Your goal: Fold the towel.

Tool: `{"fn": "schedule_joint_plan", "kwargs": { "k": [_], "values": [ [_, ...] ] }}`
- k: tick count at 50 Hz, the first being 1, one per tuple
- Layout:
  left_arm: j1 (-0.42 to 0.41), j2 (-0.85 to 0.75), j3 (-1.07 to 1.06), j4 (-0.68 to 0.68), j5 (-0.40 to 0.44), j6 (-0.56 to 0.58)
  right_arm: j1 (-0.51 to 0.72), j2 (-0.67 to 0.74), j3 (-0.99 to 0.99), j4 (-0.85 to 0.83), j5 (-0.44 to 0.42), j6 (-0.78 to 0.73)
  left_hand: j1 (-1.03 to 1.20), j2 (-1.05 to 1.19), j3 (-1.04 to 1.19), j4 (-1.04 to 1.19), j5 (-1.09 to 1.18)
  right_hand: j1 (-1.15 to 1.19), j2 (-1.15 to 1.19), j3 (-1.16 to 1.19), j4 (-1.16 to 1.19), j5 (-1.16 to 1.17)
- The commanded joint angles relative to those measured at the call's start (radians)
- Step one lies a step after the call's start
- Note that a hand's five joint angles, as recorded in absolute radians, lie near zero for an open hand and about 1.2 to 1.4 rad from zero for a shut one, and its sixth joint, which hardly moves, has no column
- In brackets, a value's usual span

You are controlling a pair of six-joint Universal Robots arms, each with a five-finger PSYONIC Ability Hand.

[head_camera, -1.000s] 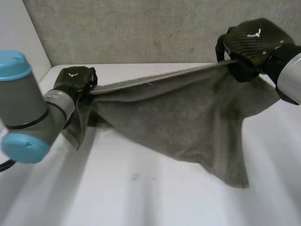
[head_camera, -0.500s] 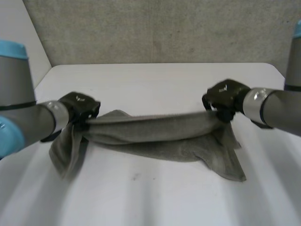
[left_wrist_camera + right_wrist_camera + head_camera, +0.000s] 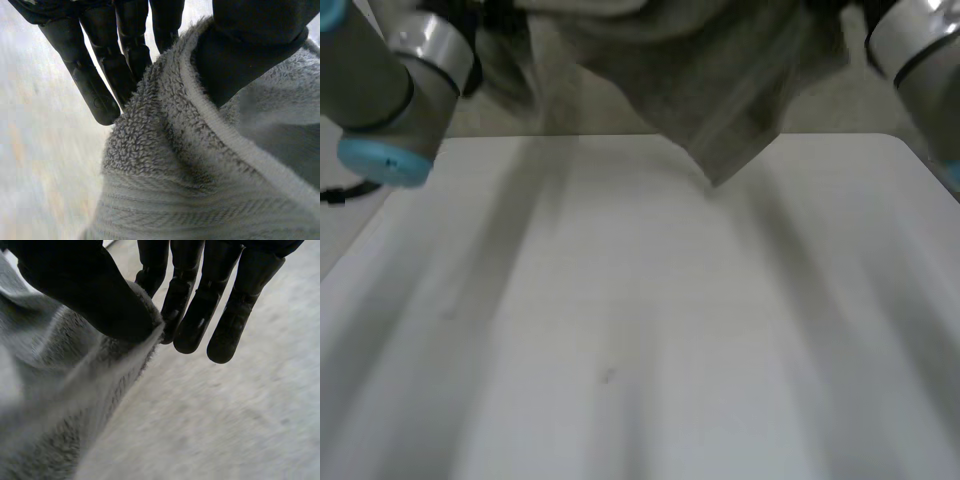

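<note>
The grey towel (image 3: 710, 90) hangs in the air above the far part of the white table (image 3: 620, 340), its lowest corner dangling a little above the tabletop. My left hand (image 3: 125, 50) pinches a hemmed edge of the towel (image 3: 200, 175) between its thumb (image 3: 245, 45) and straight fingers (image 3: 95, 85). My right hand (image 3: 90, 295) pinches another edge of the towel (image 3: 60, 405) the same way, thumb pressed against the fingers (image 3: 200, 315). The towel sags between the two grips.
My left arm (image 3: 390, 90) and right arm (image 3: 915, 60) are raised at the far corners of the table. A grey wall (image 3: 620, 115) stands behind the table's far edge.
Both hands have risen high above the table, and the towel has come off the tabletop with them.
</note>
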Motion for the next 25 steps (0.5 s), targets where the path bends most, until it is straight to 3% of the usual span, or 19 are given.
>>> {"fn": "schedule_joint_plan", "kwargs": {
  "k": [1,6,8,12,20,25],
  "values": [
    [0.037,0.014,-0.344,-0.086,0.002,0.025,-0.002,-0.007,0.210,0.147,-0.205,-0.079,0.262,0.181,0.181,0.179,0.228,0.003,0.180,0.180,0.179,0.186],
    [0.055,0.012,-0.528,-0.089,0.002,0.107,-0.002,0.065,0.307,0.311,-0.237,-0.194,0.262,0.181,0.181,0.179,0.228,0.003,0.180,0.180,0.179,0.186],
    [0.058,0.012,-0.626,-0.092,0.002,0.202,-0.004,0.113,0.363,0.420,-0.232,-0.314,0.262,0.181,0.181,0.179,0.228,0.003,0.180,0.180,0.179,0.186],
    [0.055,0.026,-0.721,-0.090,0.003,0.326,-0.009,0.114,0.456,0.482,-0.228,-0.433,0.195,0.114,0.115,0.112,0.162,0.003,0.180,0.180,0.179,0.186],
    [0.040,0.069,-0.767,-0.089,0.004,0.370,-0.048,0.052,0.558,0.347,-0.226,-0.268,-0.209,-0.291,-0.290,-0.293,-0.243,0.003,0.180,0.180,0.179,0.186],
    [0.035,0.084,-0.790,-0.089,0.003,0.370,-0.068,0.045,0.614,0.285,-0.225,-0.200,-0.336,-0.417,-0.417,-0.419,-0.370,0.003,0.180,0.180,0.179,0.186]
  ]
}}
